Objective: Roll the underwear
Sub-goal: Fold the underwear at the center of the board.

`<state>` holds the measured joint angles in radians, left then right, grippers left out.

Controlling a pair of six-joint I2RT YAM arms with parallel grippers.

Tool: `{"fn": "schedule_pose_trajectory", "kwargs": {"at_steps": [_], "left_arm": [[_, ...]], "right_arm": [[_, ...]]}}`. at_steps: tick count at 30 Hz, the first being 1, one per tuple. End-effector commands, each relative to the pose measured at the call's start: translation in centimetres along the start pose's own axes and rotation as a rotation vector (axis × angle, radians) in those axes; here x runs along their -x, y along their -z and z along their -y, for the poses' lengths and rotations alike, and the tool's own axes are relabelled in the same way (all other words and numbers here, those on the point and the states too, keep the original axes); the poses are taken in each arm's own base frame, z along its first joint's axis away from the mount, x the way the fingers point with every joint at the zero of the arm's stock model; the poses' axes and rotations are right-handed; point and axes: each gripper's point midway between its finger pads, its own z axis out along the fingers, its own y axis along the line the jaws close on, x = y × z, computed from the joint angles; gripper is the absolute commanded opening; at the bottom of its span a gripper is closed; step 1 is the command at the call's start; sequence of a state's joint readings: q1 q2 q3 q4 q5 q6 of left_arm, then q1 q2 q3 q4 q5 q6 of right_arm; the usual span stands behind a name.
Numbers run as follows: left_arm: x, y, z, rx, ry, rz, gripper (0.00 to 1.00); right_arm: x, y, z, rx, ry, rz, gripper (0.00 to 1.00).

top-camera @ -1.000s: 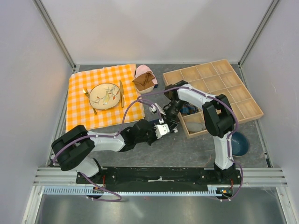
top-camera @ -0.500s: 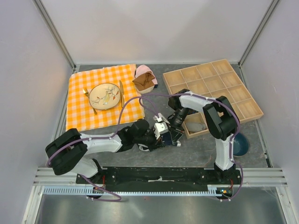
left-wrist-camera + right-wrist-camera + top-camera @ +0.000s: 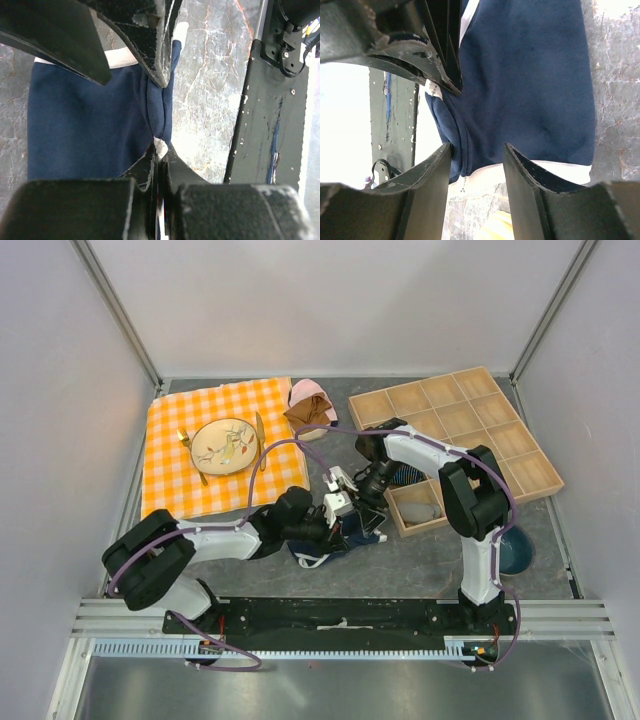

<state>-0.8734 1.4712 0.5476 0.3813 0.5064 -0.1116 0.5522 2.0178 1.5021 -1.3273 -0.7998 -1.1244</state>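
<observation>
The navy underwear [image 3: 345,538] with pale trim lies on the dark tabletop between the two arms. In the left wrist view it spreads out flat [image 3: 85,130]. My left gripper [image 3: 161,150] is shut on a trimmed corner of its folded edge. In the right wrist view the cloth [image 3: 530,75] hangs above my right gripper [image 3: 477,150], whose jaws stand apart around the lower hem fold without pinching it. From above, the left gripper [image 3: 328,525] and right gripper [image 3: 358,515] meet over the garment and hide part of it.
An orange checked cloth [image 3: 170,475] with a plate [image 3: 225,445], fork and knife lies at the left. Brown and pink garments [image 3: 310,410] sit behind. A wooden compartment tray [image 3: 470,425] holds a striped roll [image 3: 408,476]. A blue bowl [image 3: 515,545] stands at the right.
The right gripper has opened and let go of the underwear's hem. The left gripper stays shut on its corner, and both have shifted slightly.
</observation>
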Motion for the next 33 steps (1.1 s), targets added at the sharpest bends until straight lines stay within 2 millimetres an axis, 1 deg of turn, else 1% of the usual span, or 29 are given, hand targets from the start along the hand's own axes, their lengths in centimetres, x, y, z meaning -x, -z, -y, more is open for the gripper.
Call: {"fn": "schedule_pose_trajectory", "kwargs": {"at_steps": [1,3,11,15,17,19,20,22,23,24,26,28,30,31,32,33], "left_arm": [[-0.7,0.3,-0.7,-0.006,0.118,-0.001,0.02],[-0.7,0.3,-0.8,-0.012,0.126,0.001,0.02],[-2.0,0.2,-2.2,0.015,0.219,-0.023,0.02],[-2.2,0.3,-2.6,0.021,0.240,-0.026,0.02],[-2.2,0.4,-2.7,0.023,0.245,-0.025,0.02],[-2.4,0.4,-2.7,0.025,0.247,-0.029,0.02],[-2.4,0.4,-2.7,0.025,0.246,-0.026,0.02],[-2.5,0.5,-2.6,0.023,0.243,-0.025,0.02],[-2.4,0.5,-2.7,0.025,0.241,-0.021,0.02],[-2.4,0.5,-2.7,0.028,0.241,-0.020,0.02],[-2.4,0.6,-2.7,0.032,0.239,-0.016,0.02],[-2.5,0.7,-2.7,0.035,0.237,-0.014,0.02],[-2.4,0.7,-2.9,0.045,0.240,-0.011,0.02],[-2.5,0.7,-2.9,0.049,0.241,-0.012,0.02],[-2.4,0.7,-3.0,0.048,0.239,-0.009,0.02],[-2.4,0.7,-3.0,0.050,0.244,-0.012,0.02]], "right_arm": [[1.4,1.4,-0.1,-0.065,0.100,0.007,0.55],[1.3,1.4,-0.1,-0.067,0.100,0.005,0.57],[1.3,1.4,0.1,-0.071,0.100,0.005,0.57],[2.0,2.2,-0.1,-0.094,0.118,0.015,0.59],[2.6,2.7,0.2,-0.124,0.111,0.033,0.60],[3.0,3.5,0.9,-0.168,0.096,0.056,0.63],[3.6,4.0,1.6,-0.214,0.087,0.074,0.63],[3.3,4.6,2.7,-0.267,0.063,0.081,0.67],[3.5,4.8,3.7,-0.303,0.064,0.093,0.67],[3.3,4.7,4.0,-0.311,0.028,0.098,0.67],[3.0,4.5,4.5,-0.301,0.008,0.108,0.67],[2.8,4.2,4.4,-0.279,0.000,0.119,0.67],[2.6,4.1,3.8,-0.263,0.029,0.130,0.68],[2.5,4.1,3.4,-0.252,0.035,0.132,0.68],[2.9,4.2,2.5,-0.239,0.062,0.149,0.68],[2.7,4.0,1.9,-0.219,0.075,0.150,0.69]]}}
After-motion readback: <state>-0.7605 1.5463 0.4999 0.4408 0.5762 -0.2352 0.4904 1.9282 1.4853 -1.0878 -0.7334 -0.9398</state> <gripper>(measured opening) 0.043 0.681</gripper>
